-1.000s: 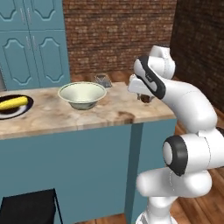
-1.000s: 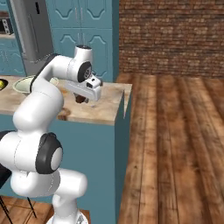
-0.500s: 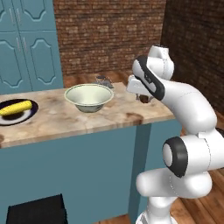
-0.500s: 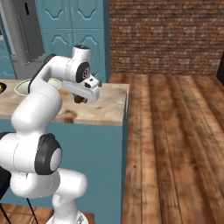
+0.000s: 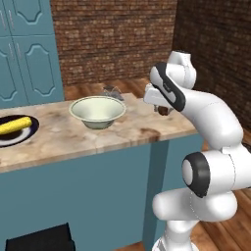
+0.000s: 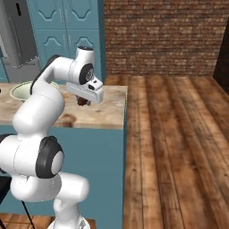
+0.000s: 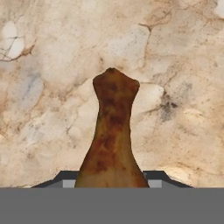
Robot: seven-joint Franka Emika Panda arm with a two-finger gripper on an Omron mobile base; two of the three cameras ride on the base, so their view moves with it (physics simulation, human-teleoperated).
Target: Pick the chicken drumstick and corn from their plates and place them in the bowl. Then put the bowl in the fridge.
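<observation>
In the hand view the chicken drumstick is seen at the centre of the frame, its long axis running straight up the picture; the narrow knobbed end points to the top and the broad meaty end sits at the bottom edge, where it is cut off. It is clamped between the gripper fingertips, of which no more than dark corners can be made out on either side of the meat; the jaws are closed on the drumstick, and veined beige stone lies behind it.

In the left base view the drumstick is reduced to a small dark brown lump just right of centre, under the hand and largely hidden by the white wrist — its direction cannot be judged there; it hangs over the right end of the counter, clear of the stone. The bowl stands upright left of centre, well apart from the hand; the corn lies at the left edge on a dark-centred plate, tilted slightly up to the right and cut off by the frame. In the right base view the fridge stands in the upper left, partly cropped.
</observation>
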